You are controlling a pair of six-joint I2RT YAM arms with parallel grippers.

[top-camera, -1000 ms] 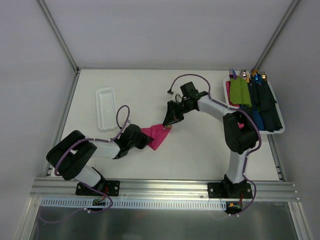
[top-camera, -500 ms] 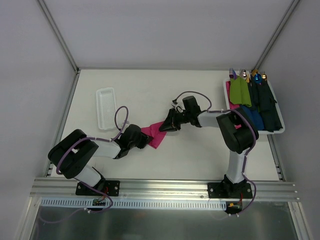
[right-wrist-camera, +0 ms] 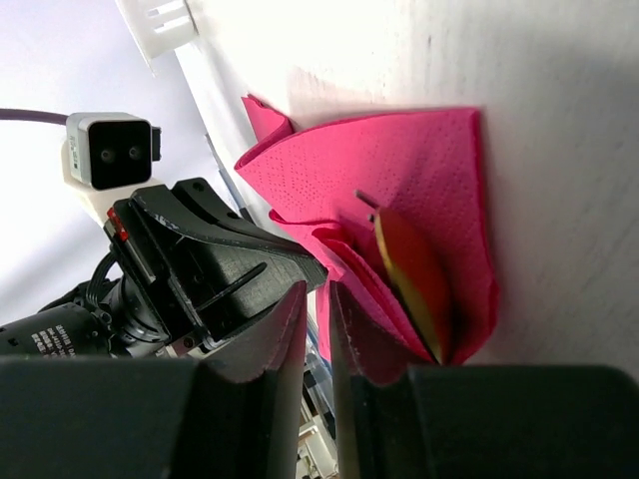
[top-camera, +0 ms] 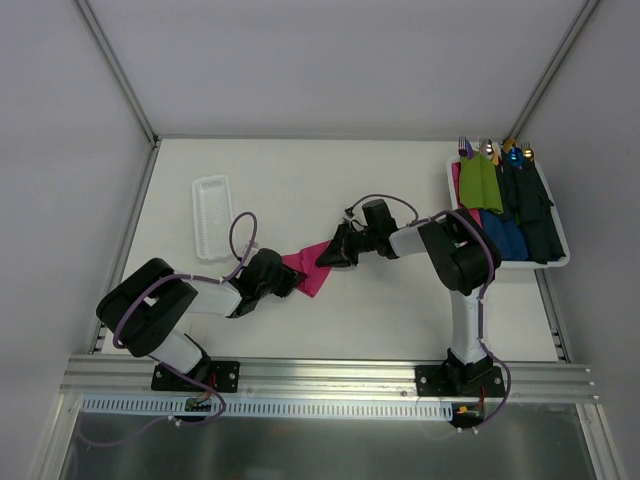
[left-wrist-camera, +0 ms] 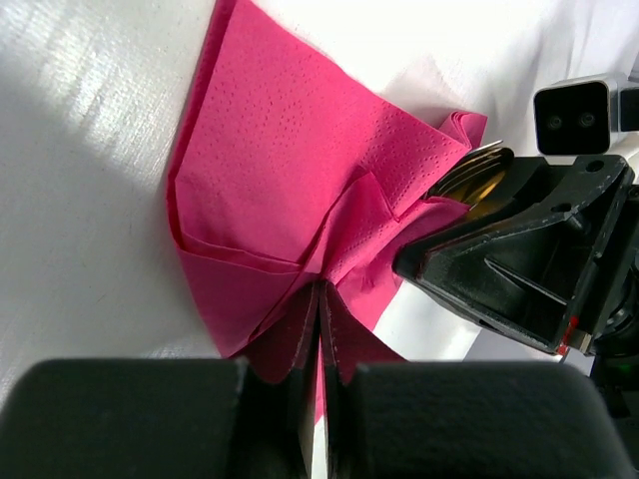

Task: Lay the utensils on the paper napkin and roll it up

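At the middle of the table (top-camera: 390, 310), you have the paper napkin (top-camera: 312, 268) lying between your two arms, magenta, creased and folded over on itself rather than flat. Your left gripper (top-camera: 297, 283) sits at the napkin's near left corner; the left wrist view shows its fingers (left-wrist-camera: 270, 419) pressed fully together with a pleat of pink paper nipped between them. Your right gripper (top-camera: 326, 257) meets the napkin's opposite, far right edge, so the two fingertips stand close to each other with only the sheet between. Seen from the right wrist, its fingers (right-wrist-camera: 262, 384) are drawn almost together, leaving a thin slit, and pink paper sits in that slit and laps over one finger — a grip on the napkin's folded edge. The utensils (right-wrist-camera: 411, 271) lie inside the fold: a gold blade shows in the pocket of paper just beside the right fingertips, and the left wrist view shows gold tips poking out at the same edge. How many pieces are in there you cannot tell from these views. A white ridged tray (top-camera: 211, 215) lies well apart at the table's left. A second tray (top-camera: 556, 262) at the far right holds green rolls (top-camera: 480, 182) and blue rolls (top-camera: 510, 235), utensil ends showing at their tops.
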